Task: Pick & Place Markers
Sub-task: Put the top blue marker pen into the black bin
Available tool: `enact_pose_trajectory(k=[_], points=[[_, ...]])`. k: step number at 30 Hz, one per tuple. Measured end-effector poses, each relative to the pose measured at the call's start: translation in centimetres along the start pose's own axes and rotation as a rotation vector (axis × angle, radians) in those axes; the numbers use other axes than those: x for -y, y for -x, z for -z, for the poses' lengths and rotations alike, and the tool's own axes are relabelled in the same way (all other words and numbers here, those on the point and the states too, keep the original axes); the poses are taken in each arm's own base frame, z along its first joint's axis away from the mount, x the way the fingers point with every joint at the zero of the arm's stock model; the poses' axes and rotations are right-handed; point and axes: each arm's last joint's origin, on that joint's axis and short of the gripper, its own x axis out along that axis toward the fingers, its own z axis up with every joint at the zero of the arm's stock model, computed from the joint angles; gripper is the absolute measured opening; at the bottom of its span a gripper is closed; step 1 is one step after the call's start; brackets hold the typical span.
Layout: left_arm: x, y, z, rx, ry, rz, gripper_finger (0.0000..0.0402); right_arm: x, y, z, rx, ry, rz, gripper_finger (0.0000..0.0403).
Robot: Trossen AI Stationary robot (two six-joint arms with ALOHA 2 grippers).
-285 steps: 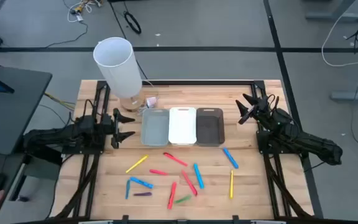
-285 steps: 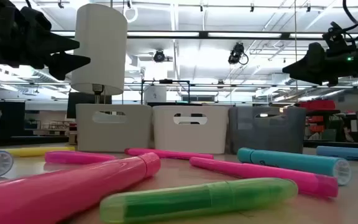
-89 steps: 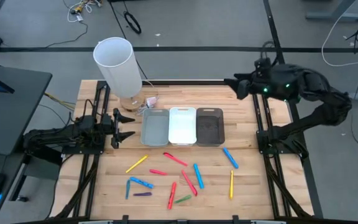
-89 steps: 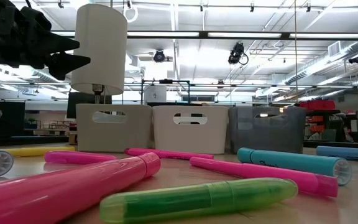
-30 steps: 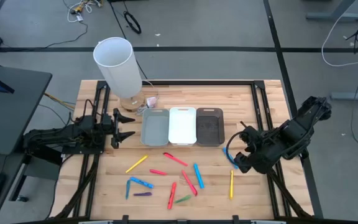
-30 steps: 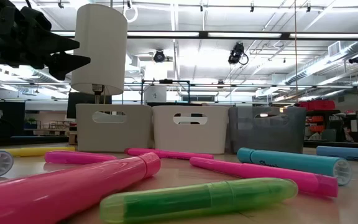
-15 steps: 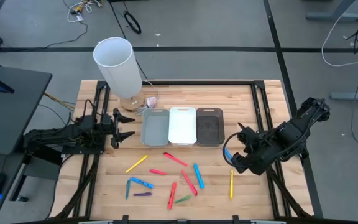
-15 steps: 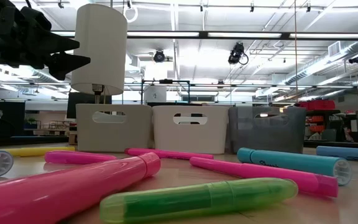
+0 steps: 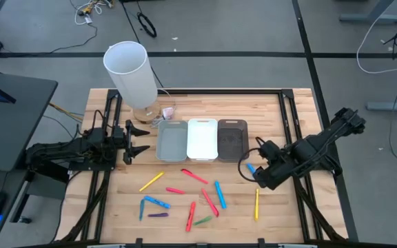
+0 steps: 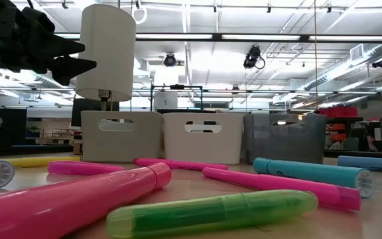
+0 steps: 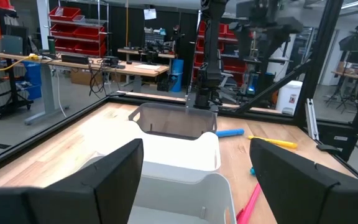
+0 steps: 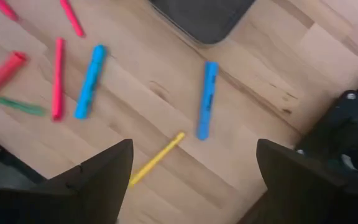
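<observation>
High view: right gripper (image 9: 259, 173) has slid further in toward the dark grey rectangular bin (image 9: 232, 139) than half a second back, now over the blue marker (image 9: 251, 169) just off that bin's near right corner, partly covering it; fingers spread wide, nothing pinched. Left gripper (image 9: 138, 140) unchanged, parked well left of the dark bin, just beside the light grey bin (image 9: 172, 140), fingers spread, empty. White bin (image 9: 202, 139) sits between the two grey ones. Loose markers (image 9: 205, 200) lie scattered on the wooden table (image 9: 284, 220) in front of the dark bin; a yellow marker (image 9: 256, 204) lies alone, toward the right edge. Bare wood right of the dark bin and along the near edge. White cylinder lamp shade (image 9: 127, 71) stands behind the light grey bin.

Low view: no change in the markers or bins; pink, green, blue markers in front, dark bin (image 10: 284, 138) at the back right.

Left wrist view: spread fingers frame the white bin (image 11: 173, 162), dark bin (image 11: 174, 119) beyond it.

Right wrist view: spread fingers; blue marker (image 12: 206, 99) just off the dark bin's corner (image 12: 202, 16), yellow marker (image 12: 156, 158) near it, open wood between.
</observation>
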Motion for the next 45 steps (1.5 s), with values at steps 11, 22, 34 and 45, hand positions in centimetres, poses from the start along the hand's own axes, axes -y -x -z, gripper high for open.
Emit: enact_pose_trajectory(k=[11,22,34,45], points=[[0.0,0.0,0.0,0.0,0.0,0.0,0.0303,0.8,-4.0,-0.4,-0.029,0.025,0.009,0.0343],[0.0,0.0,0.0,0.0,0.0,0.0,0.0303,1.2,-8.0,0.0,-0.05,0.044,0.037,0.0343],[0.0,0.0,0.0,0.0,0.0,0.0,0.0303,1.7,-11.0,0.6,-0.053,0.045,0.05,0.0343],[0.0,0.0,0.0,0.0,0.0,0.0,0.0303,0.9,-14.2,1.1,-0.078,0.053,0.141,0.0343]])
